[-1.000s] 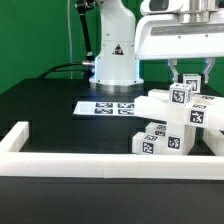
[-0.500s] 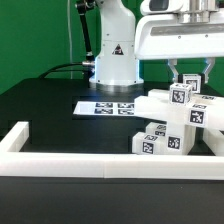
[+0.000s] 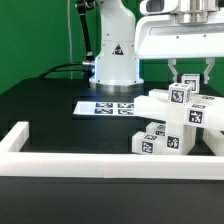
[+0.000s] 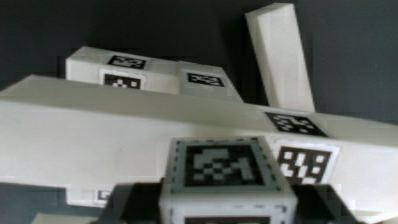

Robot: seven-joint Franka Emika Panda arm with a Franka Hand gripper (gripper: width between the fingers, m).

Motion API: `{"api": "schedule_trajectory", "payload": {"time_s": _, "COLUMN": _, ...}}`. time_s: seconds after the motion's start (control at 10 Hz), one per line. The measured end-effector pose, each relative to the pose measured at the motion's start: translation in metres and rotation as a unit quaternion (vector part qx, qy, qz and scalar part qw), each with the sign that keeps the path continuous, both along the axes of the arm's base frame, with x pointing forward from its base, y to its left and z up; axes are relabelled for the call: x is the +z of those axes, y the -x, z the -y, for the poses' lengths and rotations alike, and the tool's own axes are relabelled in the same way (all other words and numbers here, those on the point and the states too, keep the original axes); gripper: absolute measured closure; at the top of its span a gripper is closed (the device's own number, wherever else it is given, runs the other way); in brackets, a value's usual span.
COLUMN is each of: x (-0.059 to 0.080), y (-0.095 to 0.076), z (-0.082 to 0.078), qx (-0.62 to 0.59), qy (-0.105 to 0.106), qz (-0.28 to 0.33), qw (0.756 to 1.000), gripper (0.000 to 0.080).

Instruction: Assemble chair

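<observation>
Little has moved since the earlier frames: the board sits exactly where it was, but the gripper has turned slightly in place, so the arm seems mid-turn.

In the exterior view the claw (image 3: 190, 72) hangs at the upper right of the frame, its two dark fingers straddling a small tagged white block (image 3: 181, 95) that stands upright on the rest of the chair (image 3: 170, 125). The jaws are narrow and pinched onto that block; the wrist view confirms it, with the tagged block (image 4: 222, 168) filling the lower centre of the frame between the finger bases. Beneath it lies the broad white seat slab (image 4: 125, 125), and beyond that a long white bar (image 4: 279, 55) stands up toward the top of the frame. Two more tagged parts (image 3: 160, 142) rest low on the black counter (image 3: 50, 110) at the lower right. The marker board (image 3: 105, 107) lies flat at frame centre, and the white border rail (image 3: 60, 162) runs across the foreground.

I judge the step in hand to be seating or twisting this block, probably a leg, into the slab. Whether it is fully home cannot be told. The next move would call for steady downward pressure kept square to the slab, then a clean release straight up so the piece is not tugged loose.
</observation>
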State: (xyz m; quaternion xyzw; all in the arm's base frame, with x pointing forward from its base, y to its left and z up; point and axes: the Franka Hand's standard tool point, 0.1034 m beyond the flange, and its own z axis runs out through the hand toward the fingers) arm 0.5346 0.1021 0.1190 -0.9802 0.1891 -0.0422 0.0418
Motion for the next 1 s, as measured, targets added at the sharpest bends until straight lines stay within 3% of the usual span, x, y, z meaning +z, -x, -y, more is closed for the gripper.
{"api": "schedule_trajectory", "payload": {"time_s": 0.4, "x": 0.0002, "y": -0.0002, "z": -0.0037, "qx": -0.150, "qy": -0.017, "qz": -0.006, "qw": 0.989, "gripper": 0.0511}}
{"api": "schedule_trajectory", "payload": {"time_s": 1.0, "x": 0.0005, "y": -0.0006, "z": -0.0080, "qx": -0.368, "qy": -0.068, "qz": -0.028, "qw": 0.927, "gripper": 0.0511}}
